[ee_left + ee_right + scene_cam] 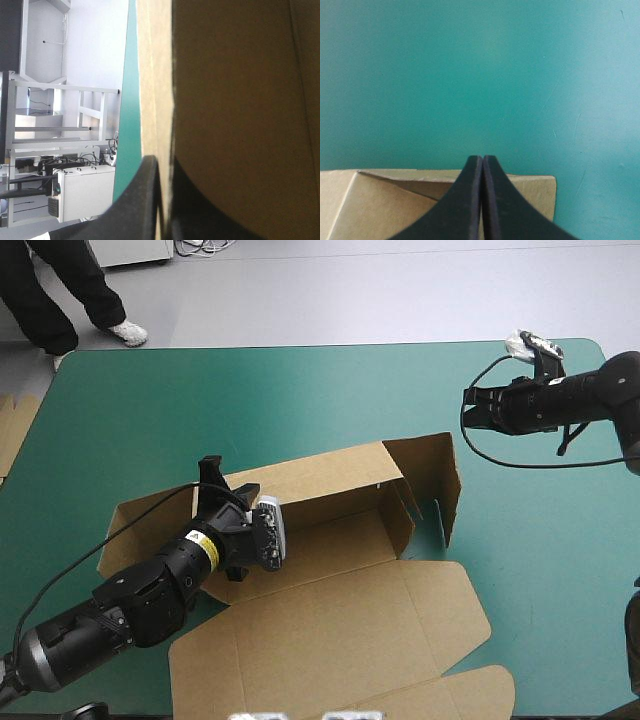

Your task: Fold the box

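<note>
The brown box (330, 540) lies mid-table, its far long wall and right end wall raised and its lid flat toward the near edge. My left gripper (208, 475) is at the left end of the far wall, shut on the board. In the left wrist view the box (225, 100) fills the right half of the picture, and a thin edge of board runs between the left gripper (162, 162) fingers. My right gripper (468, 405) hovers over the cover beyond the box's right end wall, shut and holding nothing. In the right wrist view the right gripper (483, 157) forms one pointed arch, with a corner of the box (370, 200) under it.
An edge of more brown board (12, 430) shows at the table's left edge. Bare teal-green cover (300, 390) stretches behind the box and to its right.
</note>
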Controlling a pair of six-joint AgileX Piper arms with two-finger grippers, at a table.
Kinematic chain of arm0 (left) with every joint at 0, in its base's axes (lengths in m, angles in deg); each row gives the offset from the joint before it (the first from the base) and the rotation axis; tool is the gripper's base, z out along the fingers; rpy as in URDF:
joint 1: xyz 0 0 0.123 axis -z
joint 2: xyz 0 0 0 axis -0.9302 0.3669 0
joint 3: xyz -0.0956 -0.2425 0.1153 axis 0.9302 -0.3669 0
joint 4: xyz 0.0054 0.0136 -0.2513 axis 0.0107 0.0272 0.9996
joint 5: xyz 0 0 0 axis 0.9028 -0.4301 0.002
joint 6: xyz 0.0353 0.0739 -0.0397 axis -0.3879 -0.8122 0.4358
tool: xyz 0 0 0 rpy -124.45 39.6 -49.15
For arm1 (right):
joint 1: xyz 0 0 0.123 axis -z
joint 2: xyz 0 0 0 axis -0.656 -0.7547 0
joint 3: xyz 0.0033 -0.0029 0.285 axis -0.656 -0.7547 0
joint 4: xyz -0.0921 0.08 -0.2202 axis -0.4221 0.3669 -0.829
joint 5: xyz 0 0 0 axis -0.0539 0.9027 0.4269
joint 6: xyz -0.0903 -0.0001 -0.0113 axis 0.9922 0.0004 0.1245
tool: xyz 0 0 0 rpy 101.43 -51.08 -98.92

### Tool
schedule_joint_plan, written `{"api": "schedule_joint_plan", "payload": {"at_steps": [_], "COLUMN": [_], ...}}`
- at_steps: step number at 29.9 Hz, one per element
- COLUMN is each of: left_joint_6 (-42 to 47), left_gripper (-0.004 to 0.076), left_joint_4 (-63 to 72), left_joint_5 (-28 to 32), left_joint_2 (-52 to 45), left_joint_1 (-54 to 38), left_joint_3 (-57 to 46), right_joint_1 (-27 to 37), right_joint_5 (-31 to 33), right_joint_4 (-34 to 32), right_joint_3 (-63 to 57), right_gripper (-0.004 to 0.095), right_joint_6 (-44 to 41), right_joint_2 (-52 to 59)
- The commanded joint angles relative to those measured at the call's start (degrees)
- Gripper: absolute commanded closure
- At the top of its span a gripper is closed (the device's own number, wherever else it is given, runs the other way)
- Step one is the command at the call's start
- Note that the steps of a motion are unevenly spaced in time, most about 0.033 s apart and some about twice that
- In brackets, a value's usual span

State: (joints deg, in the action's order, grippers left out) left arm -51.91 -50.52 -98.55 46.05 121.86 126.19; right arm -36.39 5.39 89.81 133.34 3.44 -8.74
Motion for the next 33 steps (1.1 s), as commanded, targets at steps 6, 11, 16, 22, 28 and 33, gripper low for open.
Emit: {"api": "schedule_joint_plan", "payload": {"at_steps": [6, 11, 16, 22, 28, 33], "left_joint_6": [0.7, 0.7, 0.7, 0.7, 0.7, 0.7], "left_gripper": [0.0734, 0.0734, 0.0734, 0.0734, 0.0734, 0.0734], "left_joint_4": [4.2, 4.5, 4.8, 4.8, 4.8, 4.8], "left_joint_5": [0.0, 0.0, -0.8, -0.9, -1.1, -1.2], "left_joint_2": [0.0, 0.0, 0.0, 0.0, 0.0, 0.1], "left_joint_1": [0.4, 0.4, 0.4, 0.4, 0.4, 0.4], "left_joint_3": [0.4, 0.4, 0.4, 0.4, 0.4, 0.4], "right_joint_1": [0.4, -1.2, -5.0, -8.9, -10.7, -10.8], "right_joint_5": [-1.3, 1.2, 2.0, 2.5, 4.7, 7.2], "right_joint_4": [7.9, 7.3, 0.9, -3.9, -8.0, -8.2], "right_joint_3": [6.0, 9.6, 9.9, 9.9, 9.9, 9.7], "right_gripper": [0.0925, 0.0924, 0.0924, 0.0924, 0.0925, 0.0925], "right_joint_6": [2.6, 2.0, -0.4, -1.8, -3.8, -3.8], "right_joint_2": [-3.3, -6.1, -7.1, -7.1, -6.3, -4.6]}}
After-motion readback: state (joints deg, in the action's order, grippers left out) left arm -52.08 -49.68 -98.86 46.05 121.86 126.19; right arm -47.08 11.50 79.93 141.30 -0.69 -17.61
